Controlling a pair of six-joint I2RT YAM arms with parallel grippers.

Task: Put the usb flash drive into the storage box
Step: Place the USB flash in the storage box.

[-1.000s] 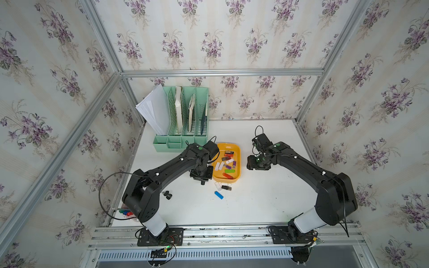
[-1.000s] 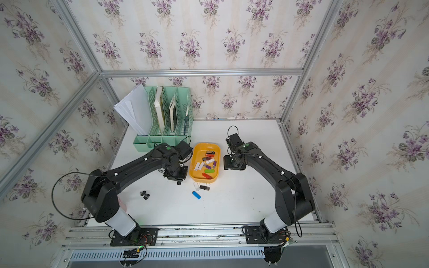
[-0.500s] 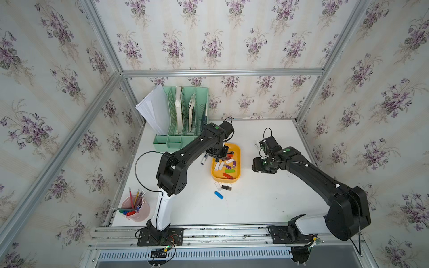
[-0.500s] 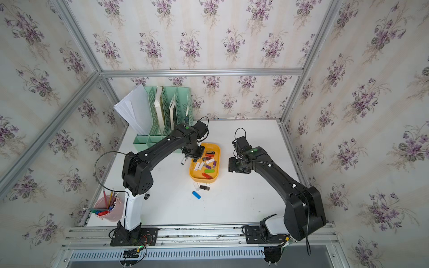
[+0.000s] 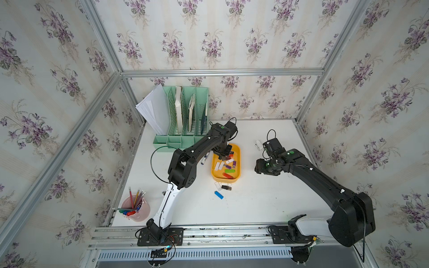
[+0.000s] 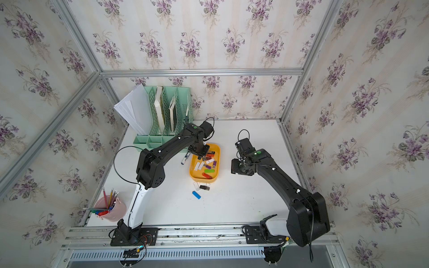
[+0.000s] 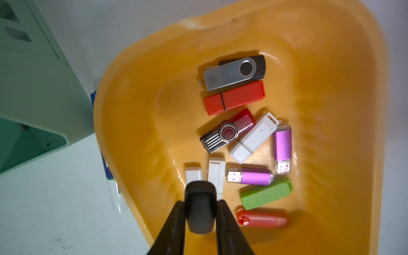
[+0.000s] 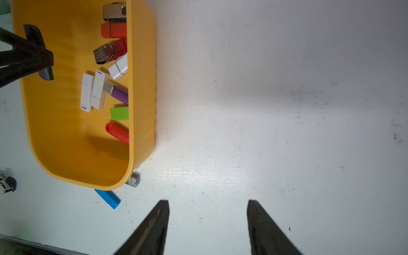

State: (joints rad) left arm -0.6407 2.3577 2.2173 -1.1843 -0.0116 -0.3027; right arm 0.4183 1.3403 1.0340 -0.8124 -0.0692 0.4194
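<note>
The white table (image 5: 267,204) carried a mint file organizer (image 5: 176,140) at the back. Just in front of the organizer stood the lidless yellow-orange storage box (image 5: 226,179), which already held about ten drives.

The left gripper (image 7: 200,202) hung above the box interior, clenched on a black flash drive (image 7: 199,218) whose rounded end projected past the fingertips. In the left wrist view the drive was inside the wall on the organizer side, over two white drives (image 7: 216,172). Its height above the floor was roughly several centimetres. The right gripper (image 8: 208,202) stood spread and empty over bare table beside the box, apart from it.

The step in hand was judged to be release into the box. Recommended procedure:

1. Keep the gripper inside the rim line before opening.
2. Lower it close to the floor, so that a short drop limits bounce on hard plastic.
3. Favour bare floor over the pile.
4. Open the jaws wide, since a smooth rounded shell may cling to one pad.
5. Lift straight up, clear of the rim.

A blue drive (image 5: 218,195) and a dark drive (image 5: 226,188) lay on the table just outside the box's near end.
</note>
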